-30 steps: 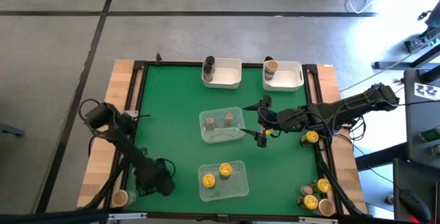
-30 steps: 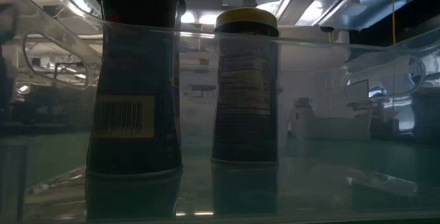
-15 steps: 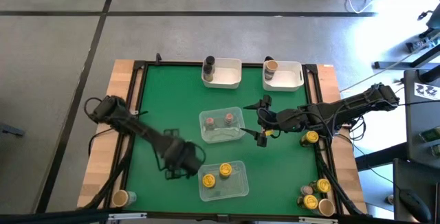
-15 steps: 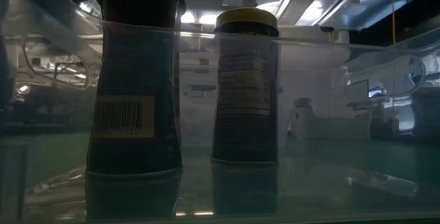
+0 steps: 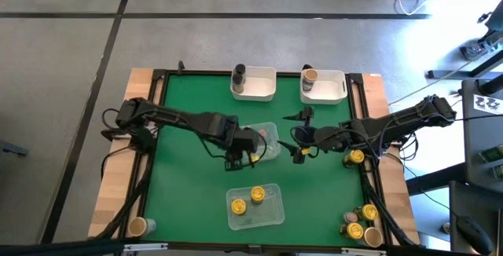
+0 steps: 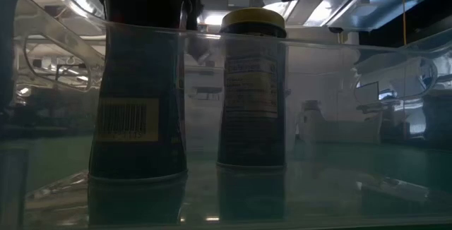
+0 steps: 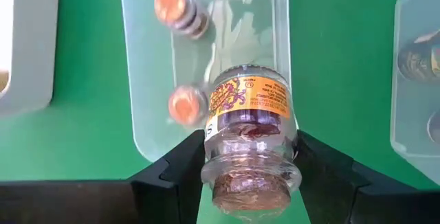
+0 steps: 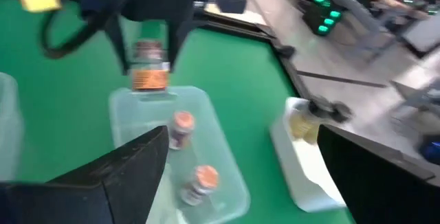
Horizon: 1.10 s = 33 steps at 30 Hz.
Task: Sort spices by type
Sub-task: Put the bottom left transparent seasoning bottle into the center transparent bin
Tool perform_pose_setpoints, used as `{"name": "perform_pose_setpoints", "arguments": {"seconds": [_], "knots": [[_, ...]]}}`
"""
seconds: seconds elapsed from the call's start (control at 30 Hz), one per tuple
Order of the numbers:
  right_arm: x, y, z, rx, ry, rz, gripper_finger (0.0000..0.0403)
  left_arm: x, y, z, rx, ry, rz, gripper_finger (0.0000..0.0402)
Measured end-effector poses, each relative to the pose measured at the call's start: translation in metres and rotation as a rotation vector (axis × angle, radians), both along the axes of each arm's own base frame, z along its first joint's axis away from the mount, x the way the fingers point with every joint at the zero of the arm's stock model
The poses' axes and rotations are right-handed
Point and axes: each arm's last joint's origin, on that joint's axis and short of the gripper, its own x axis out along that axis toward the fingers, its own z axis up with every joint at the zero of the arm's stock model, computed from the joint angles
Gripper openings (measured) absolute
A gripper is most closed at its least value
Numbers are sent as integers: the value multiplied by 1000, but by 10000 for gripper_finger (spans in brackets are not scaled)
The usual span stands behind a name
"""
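while two white bins (image 5: 253, 84) sit at twelve o'clock on the green table (image 5: 189, 107), each with a jar in it, a clear plastic tray (image 5: 267, 141) at the middle already holds two reddish-topped jars (image 7: 185, 105), and the left gripper is over its near edge. a second clear tray (image 5: 255, 206) at six o'clock carries two yellow-lidded jars (image 5: 248, 199); more jars cluster at the four o'clock corner (image 5: 360, 225), and one tan-lidded jar (image 5: 138, 226) stands alone at eight o'clock.

the left gripper (image 7: 249, 162) hangs over the middle tray's edge, its jaws clamped on a glass spice jar (image 7: 249, 128). that jar is a small clear cylinder with an orange printed label and reddish-brown contents; it seems to be pointing bottom-first at the wrist camera, though i can't be sure.

the right gripper (image 5: 302, 134) waits just beside the tray at three o'clock, jaws spread wide and empty.
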Motion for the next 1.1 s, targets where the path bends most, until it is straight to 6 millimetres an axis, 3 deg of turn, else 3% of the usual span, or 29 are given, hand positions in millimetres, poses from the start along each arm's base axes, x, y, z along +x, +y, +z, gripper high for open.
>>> {"name": "perform_pose_setpoints", "arguments": {"seconds": [0.17, 0.37, 0.8, 1.1], "knots": [[-2, -1, -4, -20, 43, -16, 372, 8, 15, 0, 1, -50, -4, 177], [-5, -3, -7, -25, 76, -45, 372, 24, 17, -4, 5, -147, -35, 178], [-26, -10, 16, -26, -39, -148, 372, 48, 30, -73, -29, 73, -21, 178], [-24, -10, 11, -51, -5, -154, 372, 56, 49, -95, 3, 129, -50, 178]]}}
